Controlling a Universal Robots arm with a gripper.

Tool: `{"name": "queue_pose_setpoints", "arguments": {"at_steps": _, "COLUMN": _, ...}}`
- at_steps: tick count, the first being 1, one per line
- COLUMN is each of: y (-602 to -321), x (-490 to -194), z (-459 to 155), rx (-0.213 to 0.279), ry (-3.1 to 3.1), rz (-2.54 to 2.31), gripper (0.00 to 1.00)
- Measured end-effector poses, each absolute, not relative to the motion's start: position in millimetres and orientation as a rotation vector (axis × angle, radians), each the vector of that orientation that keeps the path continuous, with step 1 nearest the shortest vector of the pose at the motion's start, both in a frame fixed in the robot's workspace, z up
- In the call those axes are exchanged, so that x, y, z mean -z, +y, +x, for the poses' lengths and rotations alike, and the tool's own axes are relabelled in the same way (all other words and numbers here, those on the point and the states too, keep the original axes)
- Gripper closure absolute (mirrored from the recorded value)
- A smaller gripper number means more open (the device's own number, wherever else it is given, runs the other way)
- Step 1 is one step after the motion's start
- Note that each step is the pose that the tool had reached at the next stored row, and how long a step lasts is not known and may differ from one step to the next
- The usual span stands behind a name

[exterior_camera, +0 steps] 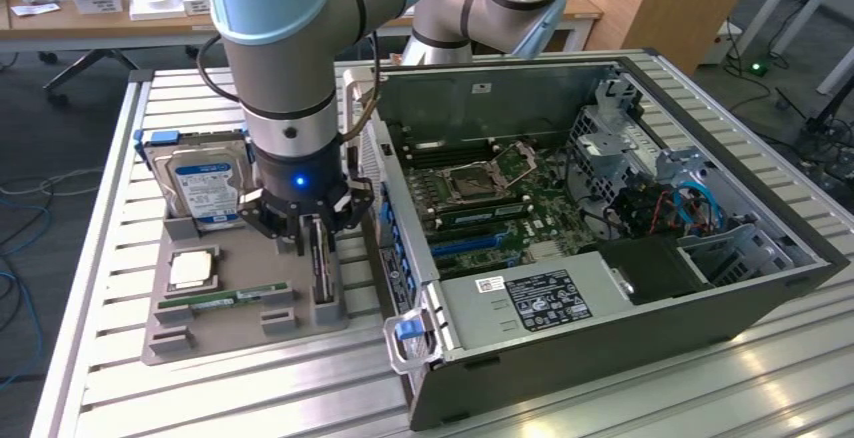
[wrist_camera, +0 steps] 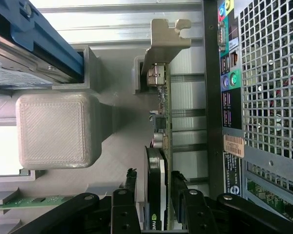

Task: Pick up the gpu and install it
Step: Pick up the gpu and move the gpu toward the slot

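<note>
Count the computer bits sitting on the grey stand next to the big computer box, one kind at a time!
On the grey stand:
hard drive: 1
processor chip: 1
RAM stick: 1
gpu: 1
Total: 4

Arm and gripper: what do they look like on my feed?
The arm has silvery-grey tube segments with pale blue joint caps, and a black cable loops beside it. Its wrist section is black with a small blue light. The gripper is black, with jointed linkage fingers pinned by round pivots.
</note>
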State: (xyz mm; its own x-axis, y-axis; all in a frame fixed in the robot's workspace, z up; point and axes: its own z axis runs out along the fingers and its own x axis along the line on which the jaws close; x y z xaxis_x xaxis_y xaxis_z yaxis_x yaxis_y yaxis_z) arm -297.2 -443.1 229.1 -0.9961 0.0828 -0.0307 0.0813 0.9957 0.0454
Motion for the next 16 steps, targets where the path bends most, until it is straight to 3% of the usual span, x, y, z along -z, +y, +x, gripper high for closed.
{"name": "queue_pose_setpoints", "arguments": {"at_steps": 16, "y": -443.1, "x": -227.2, "z": -297.2, "rx": -0.069, "ry": 3.106, "rz": 0.128, "gripper": 0.58}}
